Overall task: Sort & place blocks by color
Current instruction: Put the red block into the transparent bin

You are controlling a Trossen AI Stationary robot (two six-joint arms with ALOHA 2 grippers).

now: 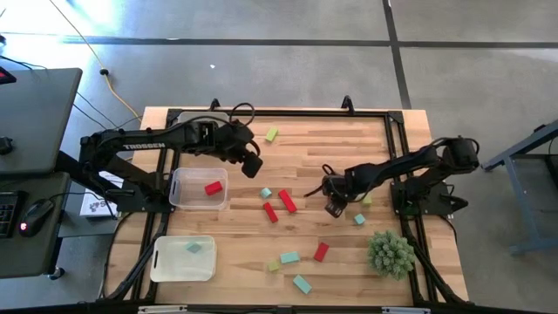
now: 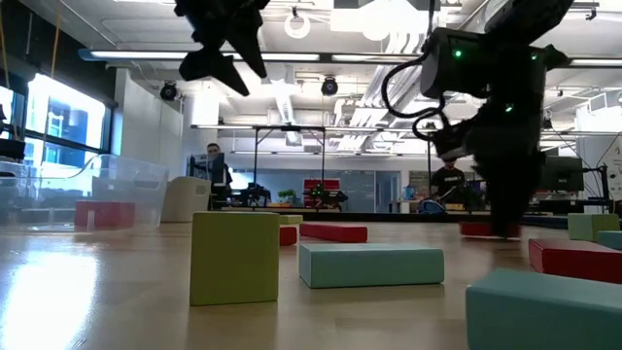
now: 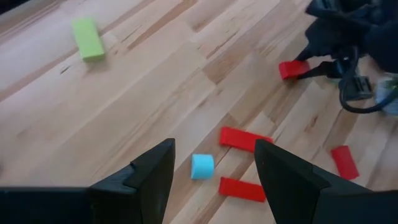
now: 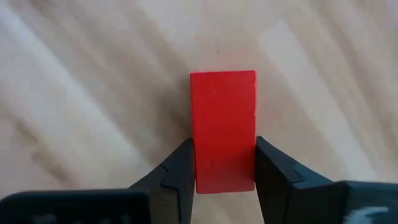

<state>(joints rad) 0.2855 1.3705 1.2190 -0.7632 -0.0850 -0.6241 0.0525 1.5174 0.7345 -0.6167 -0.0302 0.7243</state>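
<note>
Wooden counter (image 1: 296, 148): right claw (image 4: 225, 167) pinches a red block (image 4: 223, 127); left claw (image 3: 214, 171) hangs wide near the bin (image 1: 199, 202).

Two dark, cable-draped robot arms stood over a wooden worktable.

The left arm (image 1: 144, 144) was matte black, built of boxy jointed links, and carried white capital lettering along its forearm, with black cables looping near its wrist. The right arm (image 1: 397, 166) matched it in colour and build, a loose black cable curling beside its wrist housing, where small green lights glowed in the low view. Each arm's fingers (image 3: 283, 177) were dark, flat-faced wedges tapering to blunt tips.
</note>
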